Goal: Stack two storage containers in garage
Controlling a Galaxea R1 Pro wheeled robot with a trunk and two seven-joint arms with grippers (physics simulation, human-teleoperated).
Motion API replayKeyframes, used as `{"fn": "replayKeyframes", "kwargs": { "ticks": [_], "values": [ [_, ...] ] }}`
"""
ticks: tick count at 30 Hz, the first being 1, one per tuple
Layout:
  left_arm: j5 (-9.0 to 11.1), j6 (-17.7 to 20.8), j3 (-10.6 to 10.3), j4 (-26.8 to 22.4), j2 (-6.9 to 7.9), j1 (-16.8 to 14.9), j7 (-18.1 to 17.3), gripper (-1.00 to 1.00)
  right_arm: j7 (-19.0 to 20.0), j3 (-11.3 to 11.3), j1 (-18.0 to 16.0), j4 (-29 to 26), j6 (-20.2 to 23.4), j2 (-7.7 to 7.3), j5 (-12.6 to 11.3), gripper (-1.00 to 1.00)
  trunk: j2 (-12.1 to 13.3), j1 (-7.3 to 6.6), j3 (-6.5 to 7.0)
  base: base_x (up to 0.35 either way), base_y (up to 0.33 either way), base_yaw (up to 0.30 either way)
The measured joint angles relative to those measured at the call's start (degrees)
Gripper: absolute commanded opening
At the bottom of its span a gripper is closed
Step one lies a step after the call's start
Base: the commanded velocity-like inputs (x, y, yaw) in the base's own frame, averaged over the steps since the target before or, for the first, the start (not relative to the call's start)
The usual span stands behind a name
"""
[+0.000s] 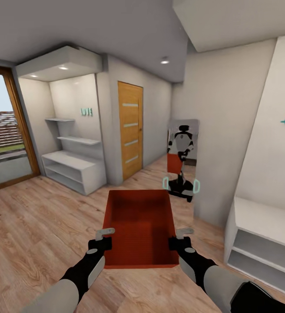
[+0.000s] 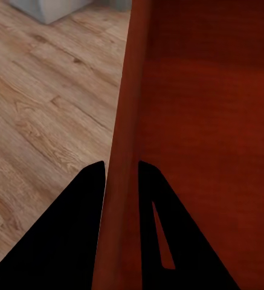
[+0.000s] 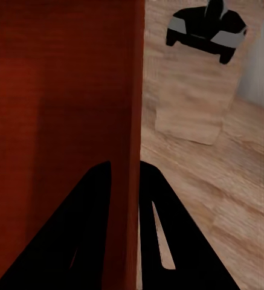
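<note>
Orange-red storage container (image 1: 140, 226): carried level before me, long axis pointing ahead, my left gripper (image 1: 104, 238) pinching its left wall, right gripper (image 1: 180, 238) its right wall.

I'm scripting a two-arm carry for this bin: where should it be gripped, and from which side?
Grip the bin by its two long side walls near the end closest to the robot, one end effector per side. The walls are thin and upright with an open top, so fingers can straddle the rim, one inside and one outside. The left end effector and right end effector clamp it this way.
</note>
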Motion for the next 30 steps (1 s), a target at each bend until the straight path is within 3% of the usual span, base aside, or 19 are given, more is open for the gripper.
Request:
{"fn": "replayKeyframes", "kwargs": {
  "ticks": [22,30],
  "values": [
    [0.01,0.01,0.02,0.18,0.0,0.0,-0.06,-1.0,0.04,0.08,0.0,0.21,0.04,0.06,-0.11,-1.0,0.0,0.0,0.0,0.322,0.0,0.266],
    [-0.01,0.01,0.02,0.07,0.0,-0.01,-0.03,-1.0,0.0,0.06,0.01,0.03,0.03,0.0,-0.07,-1.0,0.0,0.0,0.0,0.322,0.0,0.065]
  ]
}}
